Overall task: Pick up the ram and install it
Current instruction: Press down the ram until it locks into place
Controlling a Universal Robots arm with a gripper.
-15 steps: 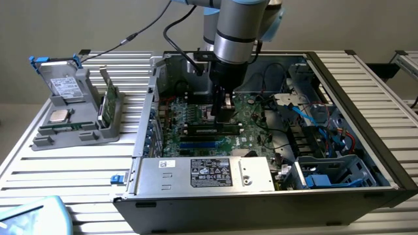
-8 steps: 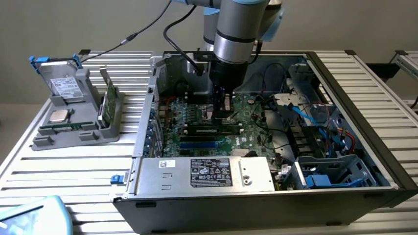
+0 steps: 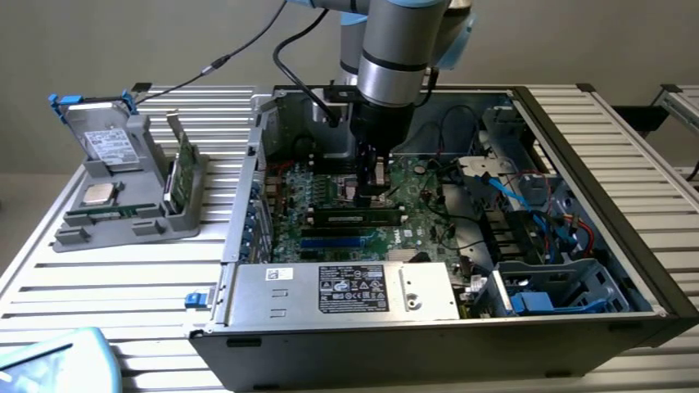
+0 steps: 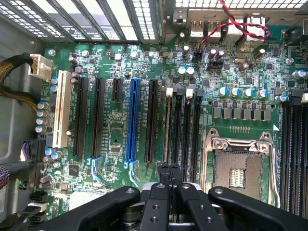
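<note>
Gripper (image 3: 372, 190) hangs inside the open computer case (image 3: 437, 352) over the motherboard (image 4: 115, 120). Its two black fingers (image 4: 165, 174) are pressed flat together with nothing between them. Their tips are poised over the memory slots beside the empty processor socket (image 4: 237, 163). The ram (image 3: 355, 219) appears to stand on edge in one of those slots, just beside the fingertips; I cannot tell whether they touch it. I judge the work to be at the seating stage, with the stick placed and not gripped. Seating calls for a straight downward push centred on the stick's top edge until the slot's end latches catch. A second memory stick (image 3: 104, 214) lies in the grey parts tray (image 3: 77, 239), well apart on the exterior view's left.
</note>
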